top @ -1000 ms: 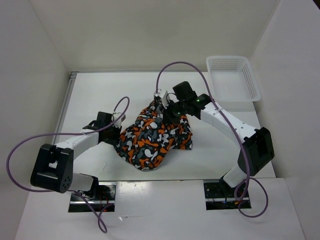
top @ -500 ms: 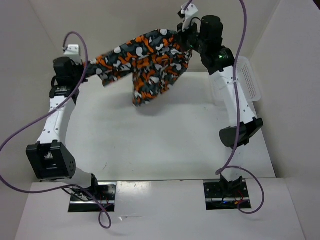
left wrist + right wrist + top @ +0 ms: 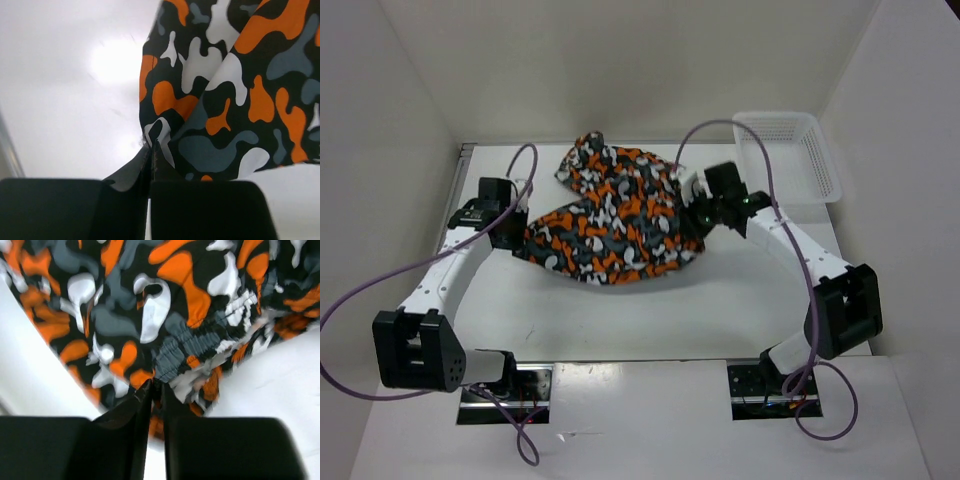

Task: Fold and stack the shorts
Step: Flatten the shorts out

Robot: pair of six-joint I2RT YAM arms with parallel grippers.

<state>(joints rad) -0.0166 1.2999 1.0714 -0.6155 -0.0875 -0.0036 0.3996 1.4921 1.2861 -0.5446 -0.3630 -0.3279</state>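
At the left, the left gripper [image 3: 513, 236] is pressed shut on one edge of the shorts [image 3: 615, 225], which are spread across the middle of the table [image 3: 620, 315]. The opposite edge is pinched between the near-closed fingers of the right gripper [image 3: 696, 206], apparently so that the cloth can be laid flat for folding. One pair of shorts, two grippers and one basket [image 3: 823, 160] are counted.

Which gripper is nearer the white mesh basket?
Right. The right gripper sits at the shorts' right edge, just left of the basket; the left gripper is across the shorts, at their left edge.
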